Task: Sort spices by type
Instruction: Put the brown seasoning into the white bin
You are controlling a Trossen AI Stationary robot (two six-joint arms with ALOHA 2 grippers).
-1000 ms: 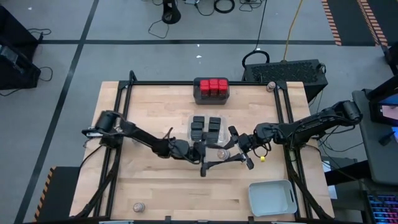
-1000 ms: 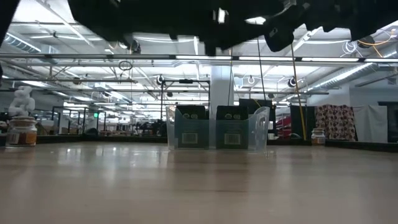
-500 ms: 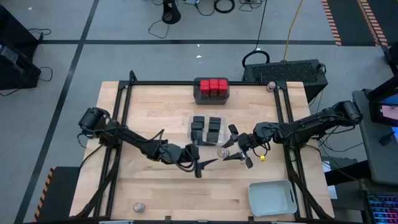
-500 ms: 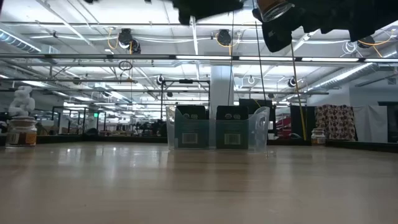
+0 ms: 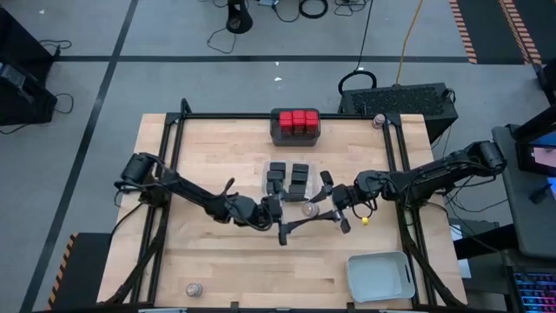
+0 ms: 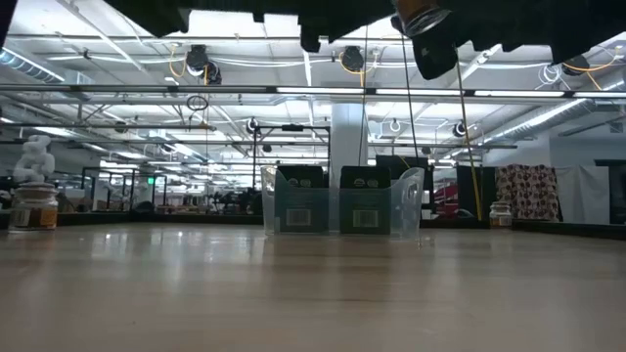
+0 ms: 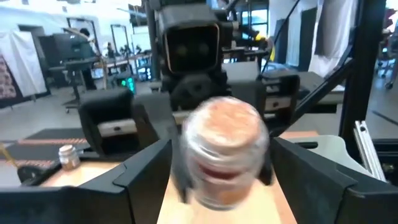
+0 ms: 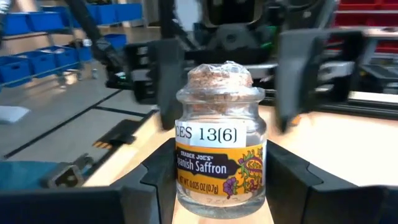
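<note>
A small round clear jar [image 8: 221, 143] with a cork top and a saffron label hangs above the table's middle, and my right gripper [image 5: 323, 207] is shut on it. My left gripper [image 5: 291, 217] faces it from the table's left, open; in the left wrist view the blurred jar [image 7: 224, 155] shows between its two fingers with a gap on either side. Red-topped spices fill a dark tray [image 5: 295, 139] at the far edge. Black boxy spices sit in a clear tray [image 5: 265, 169] at mid-table. In the low view the held jar [image 6: 423, 15] is high above the tabletop. My right gripper pinches the jar's lower body [image 8: 186, 193] between its two fingers [image 8: 155, 180]. The fingers lie about level and come from the table's right. The jar stands upright in the hold, cork top up, lifted clear of the table.
A pale grey tray [image 5: 380, 276] stands at the near right corner. One loose jar [image 5: 195, 289] sits near the front left edge, another [image 5: 379, 120] at the far right. A small yellow object [image 5: 367, 221] is fixed to the right arm. Bare wood lies front and left.
My left gripper drew back a little toward the table's left, then came back toward the jar and rose slightly, staying open. My right gripper kept the jar upright in the same place.
</note>
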